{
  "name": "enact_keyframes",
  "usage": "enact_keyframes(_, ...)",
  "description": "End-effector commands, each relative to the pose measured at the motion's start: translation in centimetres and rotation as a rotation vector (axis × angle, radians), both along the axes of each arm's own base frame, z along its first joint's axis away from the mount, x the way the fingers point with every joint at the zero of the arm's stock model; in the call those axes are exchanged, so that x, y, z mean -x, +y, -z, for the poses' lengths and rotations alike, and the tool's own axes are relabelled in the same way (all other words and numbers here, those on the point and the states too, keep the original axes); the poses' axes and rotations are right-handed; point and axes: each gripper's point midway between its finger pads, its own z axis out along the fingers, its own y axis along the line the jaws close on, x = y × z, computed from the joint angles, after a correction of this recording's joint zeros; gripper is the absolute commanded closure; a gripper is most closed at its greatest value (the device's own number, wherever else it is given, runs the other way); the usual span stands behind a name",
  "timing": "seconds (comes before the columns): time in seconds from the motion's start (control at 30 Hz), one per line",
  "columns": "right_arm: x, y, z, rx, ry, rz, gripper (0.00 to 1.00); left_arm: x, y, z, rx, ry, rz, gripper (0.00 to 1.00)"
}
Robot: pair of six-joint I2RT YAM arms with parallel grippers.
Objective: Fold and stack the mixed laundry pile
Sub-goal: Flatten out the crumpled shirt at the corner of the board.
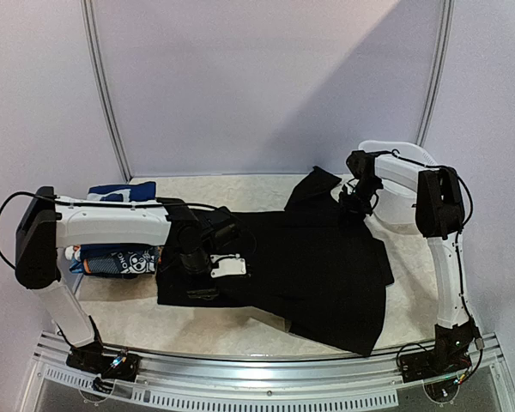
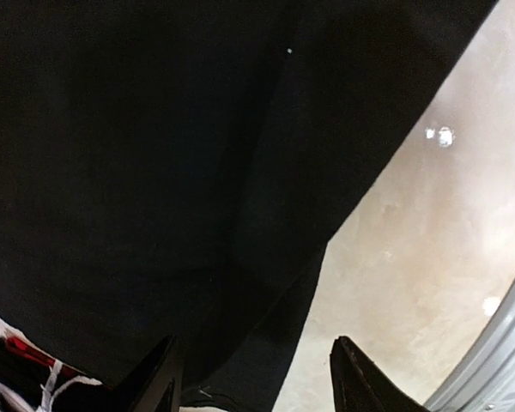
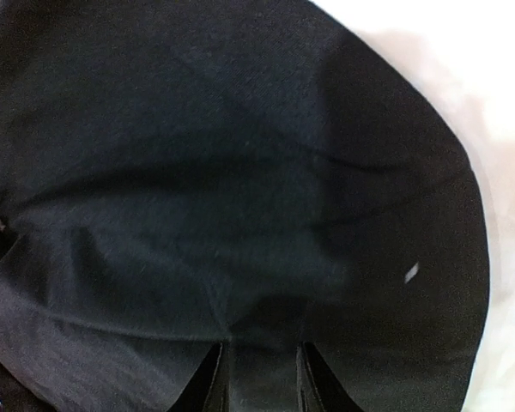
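A large black garment [image 1: 318, 266] lies spread over the middle of the table. My left gripper [image 1: 208, 276] hovers low over its left part, near the front hem. In the left wrist view the gripper [image 2: 257, 388] is open, and the garment's edge [image 2: 275, 326] runs between the wide-apart fingers [image 2: 165, 382]. My right gripper [image 1: 354, 204] is at the garment's far right corner. In the right wrist view it [image 3: 259, 378] is partly open over the black cloth [image 3: 240, 215], with creases near the fingertips. A blue cartoon-print garment [image 1: 112, 260] and a navy one [image 1: 120, 191] lie at the left.
A white plastic tub [image 1: 396, 210] stands at the back right, behind the right gripper. The table's metal front rail [image 1: 257, 378] runs along the near edge and shows at the lower right of the left wrist view [image 2: 498, 343]. Beige table surface [image 2: 429, 240] shows beside the black garment.
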Motion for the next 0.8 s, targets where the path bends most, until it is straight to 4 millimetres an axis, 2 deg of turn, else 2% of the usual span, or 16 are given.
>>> enact_keyframes(0.0,0.8,0.4,-3.6,-0.034,-0.039,-0.006,0.73,-0.6,-0.7,2.2,-0.022,-0.042,0.094,0.42)
enact_keyframes(0.1,1.4,0.9,-4.3,-0.057,-0.044,-0.009,0.73,-1.6,-0.9,3.1,-0.027,-0.092,0.104,0.44)
enact_keyframes(0.2,2.4,2.6,-5.6,-0.104,-0.062,-0.033,0.73,-2.4,-1.2,3.5,-0.036,-0.126,0.106,0.5)
enact_keyframes(0.3,3.8,5.2,-6.9,-0.165,-0.088,-0.069,0.73,-2.8,-1.3,3.8,-0.05,-0.13,0.102,0.66)
enact_keyframes(0.37,5.1,7.5,-7.4,-0.205,-0.092,-0.099,0.73,-2.9,-1.4,3.7,-0.057,-0.127,0.099,0.81)
enact_keyframes(0.5,7.0,11.1,-7.0,-0.247,-0.077,-0.152,0.73,-2.8,-1.1,2.7,-0.058,-0.14,0.097,0.99)
enact_keyframes(0.63,7.7,13.2,-5.6,-0.263,-0.052,-0.167,0.73,-2.1,-0.5,1.3,-0.071,-0.144,0.096,1.0)
enact_keyframes(0.77,7.5,14.0,-3.7,-0.275,-0.023,-0.137,0.75,-0.6,-0.3,-0.2,-0.085,-0.152,0.103,1.0)
